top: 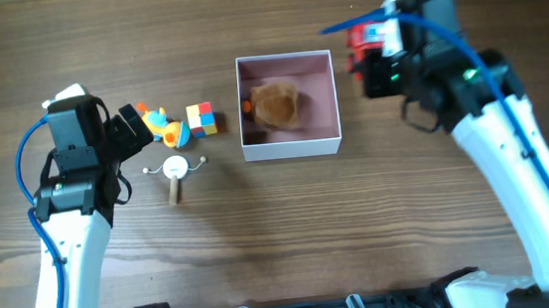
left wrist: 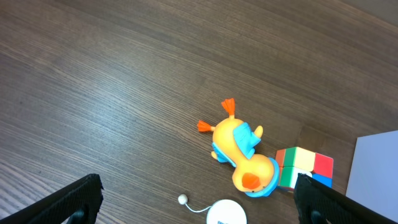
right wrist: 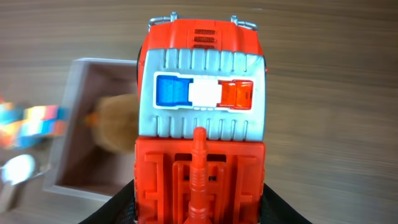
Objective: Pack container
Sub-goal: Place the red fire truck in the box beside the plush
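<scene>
overhead: the container (top: 291, 150) sits mid-table toward the far edge, brown lump (top: 275, 104) inside. your right gripper (top: 365, 51) hangs just beside its right wall, left gripper (top: 133, 126) near the left edge. left wrist: fingers wide apart, duck (left wrist: 242, 155) and cube (left wrist: 305, 167) ahead. right wrist: clamped on red truck (right wrist: 202, 124).

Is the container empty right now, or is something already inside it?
Not empty. A brown lumpy item sits inside the container; the red toy truck is outside it.
</scene>
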Controlling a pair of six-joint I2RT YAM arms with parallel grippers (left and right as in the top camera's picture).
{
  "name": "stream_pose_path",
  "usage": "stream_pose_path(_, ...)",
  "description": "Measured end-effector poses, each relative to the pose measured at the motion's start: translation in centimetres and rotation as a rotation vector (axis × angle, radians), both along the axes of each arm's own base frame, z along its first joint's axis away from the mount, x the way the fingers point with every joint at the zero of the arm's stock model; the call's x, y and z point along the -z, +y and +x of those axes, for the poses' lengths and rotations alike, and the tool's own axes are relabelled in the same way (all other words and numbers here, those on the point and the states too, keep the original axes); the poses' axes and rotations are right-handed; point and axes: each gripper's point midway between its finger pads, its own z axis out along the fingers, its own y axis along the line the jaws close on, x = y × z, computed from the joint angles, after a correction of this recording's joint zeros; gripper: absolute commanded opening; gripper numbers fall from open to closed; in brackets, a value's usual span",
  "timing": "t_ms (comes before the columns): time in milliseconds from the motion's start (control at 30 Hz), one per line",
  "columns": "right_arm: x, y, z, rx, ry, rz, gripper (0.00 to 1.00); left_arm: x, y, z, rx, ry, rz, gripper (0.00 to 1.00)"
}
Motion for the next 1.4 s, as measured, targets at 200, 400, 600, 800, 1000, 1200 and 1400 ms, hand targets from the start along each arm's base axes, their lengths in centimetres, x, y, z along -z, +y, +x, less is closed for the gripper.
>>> stream_pose_path(200, 1.5, 5.2, -1.2, -0.034, 0.027, 0.001, 0.22, 0.0, 0.0, 0.0, 0.0, 0.0, 0.0, 1.0)
stream_pose_path(400, 6.4, 7.5, 0.5, -0.019, 0.084, -0.07, 0.19, 0.0, 0.0, 0.0, 0.0, 0.0, 0.0, 1.0)
stream_pose_path(600, 11.9, 6.4, 2.8, 0.039, 0.159, -0.15, 0.19, 0.0, 0.0, 0.0, 0.0, 0.001, 0.0, 1.0)
stream_pose_path(800, 13.4, 5.1, 3.8, 0.077, 0.182, -0.156, 0.2, 0.0, 0.0, 0.0, 0.0, 0.001, 0.0, 1.0)
stream_pose_path(1000, 15.8, 5.9, 4.2, 0.054, 0.221, -0.141, 0.2, 0.0, 0.0, 0.0, 0.0, 0.001, 0.0, 1.0)
stream_pose_path(1200, 16.6, 6.1, 4.1, 0.046, 0.243, -0.139, 0.52, 0.0, 0.0, 0.0, 0.0, 0.001, 0.0, 1.0)
stream_pose_path(1400, 16.5, 6.2, 4.3, 0.03, 0.233, -0.141, 0.7, 0.0, 0.0, 0.0, 0.0, 0.001, 0.0, 1.0)
